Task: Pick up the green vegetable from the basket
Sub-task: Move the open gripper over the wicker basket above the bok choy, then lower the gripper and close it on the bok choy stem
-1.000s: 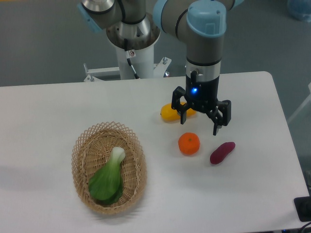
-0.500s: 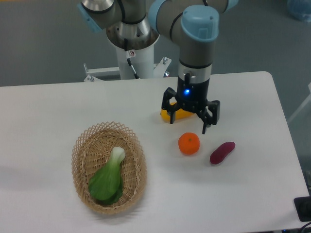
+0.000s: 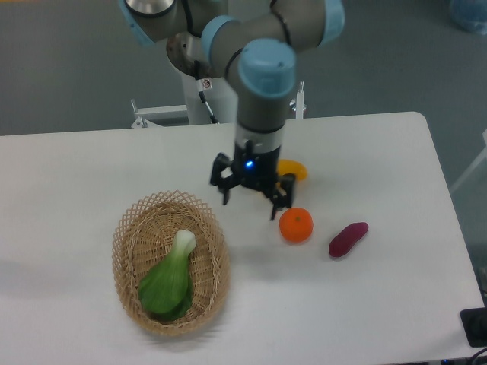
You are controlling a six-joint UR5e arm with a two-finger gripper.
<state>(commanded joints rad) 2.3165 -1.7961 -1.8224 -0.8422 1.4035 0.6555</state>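
Lying inside the basket (image 3: 127,236), the green vegetable (image 3: 168,280) points its pale stalk end up and away. The gripper (image 3: 251,196) hangs with fingers spread, holding nothing, above the table (image 3: 76,167) between basket and orange (image 3: 296,225).

Green vegetable (image 3: 169,279) lying in basket (image 3: 128,239), open empty gripper (image 3: 252,204) above table (image 3: 91,167), orange (image 3: 296,225) just beside

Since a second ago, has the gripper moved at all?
Yes. The gripper has moved left, from right of the orange to its upper left, nearer the basket. Its jaws are open and empty.
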